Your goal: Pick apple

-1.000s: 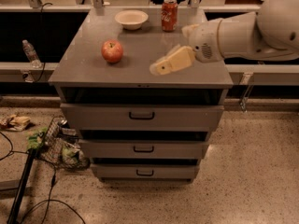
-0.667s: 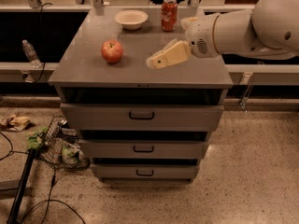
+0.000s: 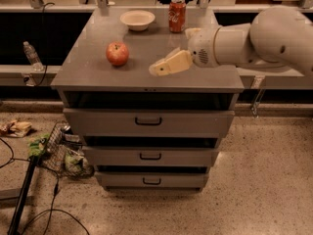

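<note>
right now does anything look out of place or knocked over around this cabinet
On the cabinet top nothing stands out: apple, bowl and soda can sit upright, and the gripper hovers beside the apple, apart from it. The floor at left is cluttered: a wire basket with litter, loose cables.

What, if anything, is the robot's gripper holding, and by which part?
Nothing is held. The gripper hangs above the cabinet top, clearly apart from the apple, which rests on the top with nothing touching it.
</note>
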